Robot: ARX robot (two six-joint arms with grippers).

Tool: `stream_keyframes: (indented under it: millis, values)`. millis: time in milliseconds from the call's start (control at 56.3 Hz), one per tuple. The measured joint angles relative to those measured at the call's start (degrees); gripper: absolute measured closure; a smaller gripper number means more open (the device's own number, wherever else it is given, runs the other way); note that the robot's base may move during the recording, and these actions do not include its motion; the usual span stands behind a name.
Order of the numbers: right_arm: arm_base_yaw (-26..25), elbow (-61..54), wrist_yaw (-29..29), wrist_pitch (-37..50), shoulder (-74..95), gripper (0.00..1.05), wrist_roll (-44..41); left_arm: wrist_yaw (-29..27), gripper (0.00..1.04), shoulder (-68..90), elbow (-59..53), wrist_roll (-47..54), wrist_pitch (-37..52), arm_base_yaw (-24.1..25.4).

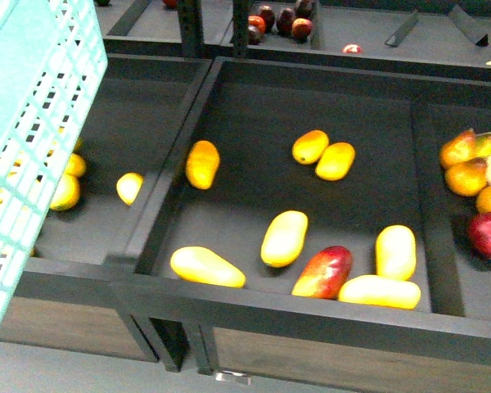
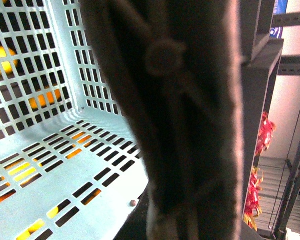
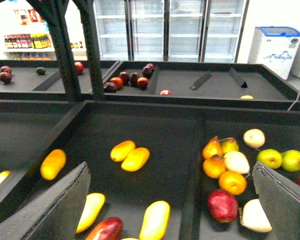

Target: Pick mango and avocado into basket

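The turquoise basket (image 1: pixel 33 106) hangs tilted at the far left of the front view. Its lattice floor (image 2: pixel 50 190) shows in the left part of the left wrist view. My left gripper is shut on the basket's grey-brown handle (image 2: pixel 180 125), which hides its jaws. Several yellow mangoes lie in the middle bin, among them one (image 1: pixel 284 237) at the centre and one (image 1: pixel 206 266) near the front. My right gripper (image 3: pixel 170 207) is open and empty above this bin, with a mango (image 3: pixel 155 220) below it. A small dark green fruit (image 3: pixel 40 70) lies on the back shelf, too small to tell if it is the avocado.
A red-yellow mango (image 1: pixel 323 272) lies among the yellow ones. The right bin holds pears, oranges and red apples (image 1: pixel 475 176). The left bin holds small yellow fruits (image 1: pixel 129 187). Raised black dividers (image 1: pixel 430 205) separate the bins. Dark red fruits (image 1: pixel 278 20) sit on the back shelf.
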Motion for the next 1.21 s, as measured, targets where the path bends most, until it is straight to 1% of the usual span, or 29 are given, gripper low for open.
stream_keyframes:
  millis: [551, 746, 764, 817, 853, 906, 977, 1101, 1208]
  values:
    - [0.0, 0.0, 0.0, -0.02, 0.0, 0.08, 0.02, -0.07, 0.99, -0.02, 0.0, 0.07, 0.0, 0.0]
    - [-0.04, -0.02, -0.37, 0.0, 0.0, 0.08, 0.0, -1.84, 0.99, 0.15, -0.02, 0.46, 0.0, 0.52]
    - [-0.04, -0.02, -0.35, 0.0, 0.02, 0.08, 0.0, -1.6, 0.99, 0.35, 0.22, 1.33, -0.57, 0.66]
    - [-0.04, -0.02, -0.22, 0.0, 0.04, 0.08, 0.0, 1.55, 0.99, 3.19, 4.61, 7.72, -9.64, 1.25]
    - [-0.04, -0.02, -0.17, 0.0, -0.02, 0.08, 0.02, 3.32, 0.99, 5.09, 6.88, 11.47, -12.68, 1.22]
    - [-0.04, -0.02, -0.02, 0.0, 0.0, 0.08, 0.0, 6.34, 0.99, 10.27, 10.1, 18.27, -12.31, -0.11]
    - [-0.04, -0.02, -0.04, 0.0, 0.0, 0.08, 0.0, 6.6, 0.99, 16.33, 11.74, 22.69, -9.18, -2.23]
    - [-0.04, -0.02, -0.02, 0.0, 0.0, 0.08, 0.0, 6.32, 0.99, 25.88, 14.14, 26.8, -3.91, -5.29]
    - [-0.04, -0.02, -0.02, 0.0, 0.0, 0.08, 0.0, 9.44, 0.99, 35.45, 18.86, 27.5, -0.55, -9.99]
